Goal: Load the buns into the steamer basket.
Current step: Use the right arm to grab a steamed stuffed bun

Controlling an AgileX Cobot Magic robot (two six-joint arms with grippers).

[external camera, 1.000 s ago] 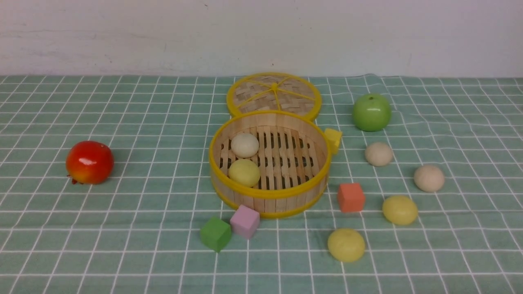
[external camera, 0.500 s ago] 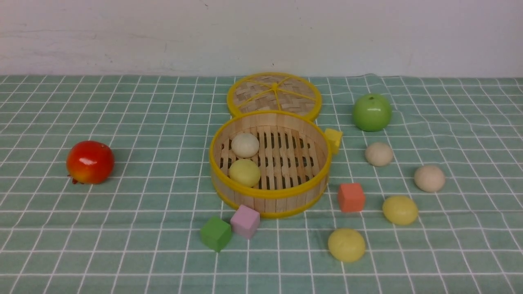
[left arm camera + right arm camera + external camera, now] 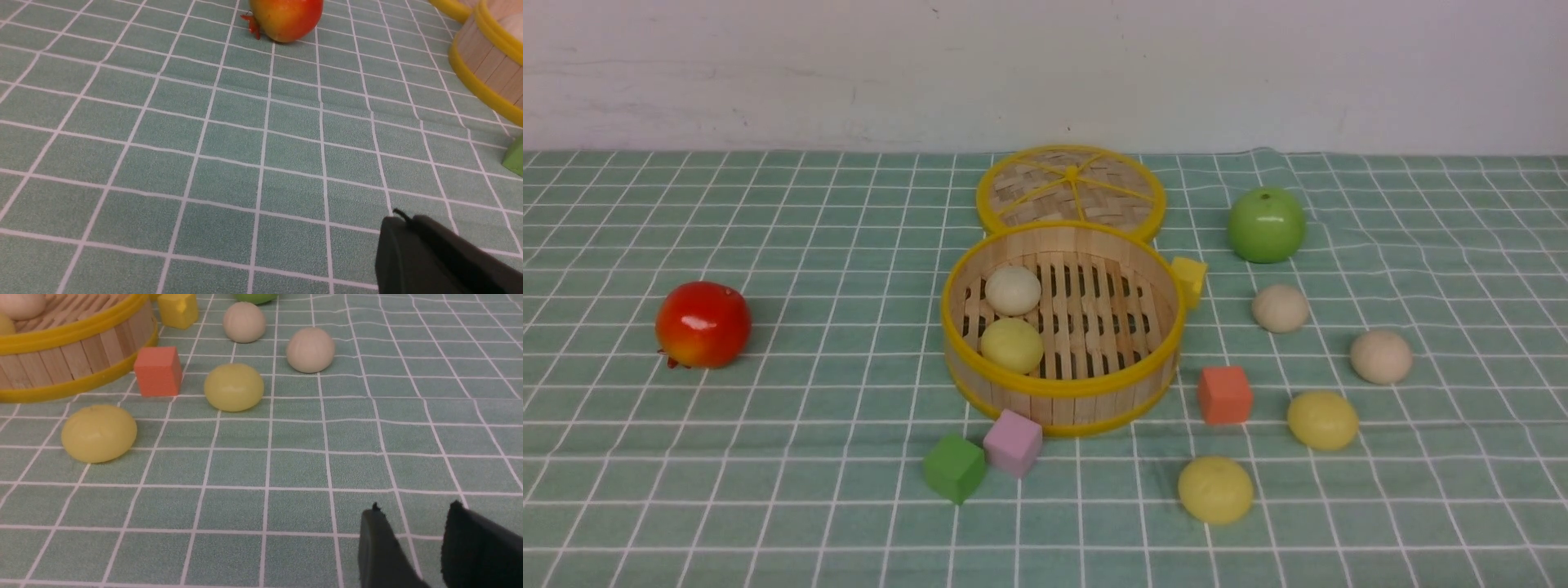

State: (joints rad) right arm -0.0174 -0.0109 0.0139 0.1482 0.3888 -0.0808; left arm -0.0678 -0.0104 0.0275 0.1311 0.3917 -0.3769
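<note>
1. Okay, green checked tablecloth (image 3: 792, 245) covers the whole surface, slightly wrinkled on the right; plain white wall (image 3: 1045, 73) behind.
2. Steamer basket (image 3: 1062, 388) sits centre, woven lid (image 3: 1070, 189) lying flat just behind it.
3. Buns: cream bun (image 3: 1013, 290) and yellow bun (image 3: 1011, 345) inside, left part. Four are on the cloth to the right.
4. Orange cube (image 3: 1224, 394) stands between the basket and the loose buns. Yellow cube (image 3: 1190, 278) by its right wall, pink cube (image 3: 1012, 443) and green cube (image 3: 953, 467) near side. Green apple (image 3: 1266, 224) far right, red fruit (image 3: 703, 324) left.
5. Grippers show only in wrist views: left gripper (image 3: 404, 222) jaws closed, empty, over bare cloth. Right gripper (image 3: 414, 510) jaws apart, nothing between.
</note>
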